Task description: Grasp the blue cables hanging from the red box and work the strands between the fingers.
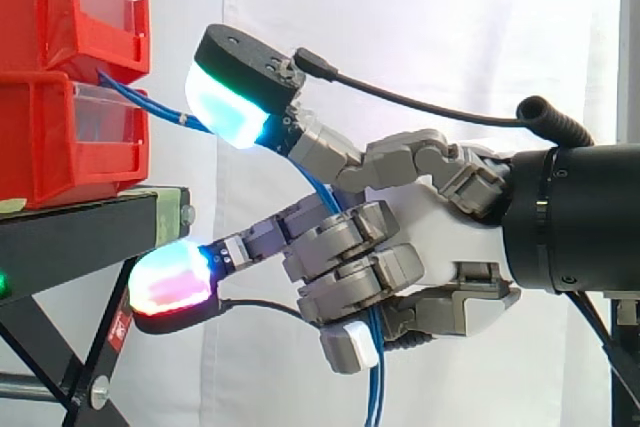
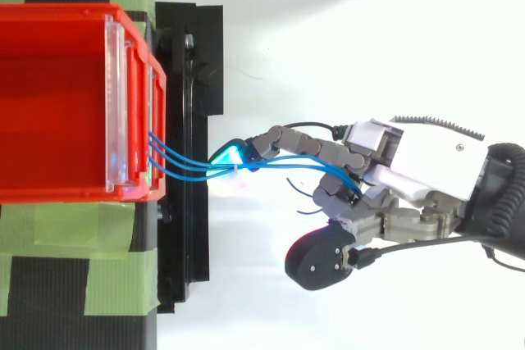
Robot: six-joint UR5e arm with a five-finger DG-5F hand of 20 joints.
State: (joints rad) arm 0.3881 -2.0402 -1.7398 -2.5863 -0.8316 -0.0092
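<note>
Several thin blue cables (image 1: 135,99) come out of the front of the stacked red boxes (image 1: 55,142) and slope down to the right into my hand (image 1: 440,237). Some of its fingers are curled round the strands, which then hang straight down below it (image 1: 375,387). One finger reaches out above the cables with a cyan pad (image 1: 225,102); a lower one points toward the stand with a red-glowing pad (image 1: 172,279). From above, the cables (image 2: 184,165) leave the red box (image 2: 49,104) and cross the gap to the hand (image 2: 426,170).
The boxes rest on a black stand (image 1: 80,232) with crossed legs below; its edge (image 2: 193,79) lies just left of the fingertips. Green tape (image 2: 115,231) marks the stand's top. A white curtain (image 1: 420,47) hangs behind.
</note>
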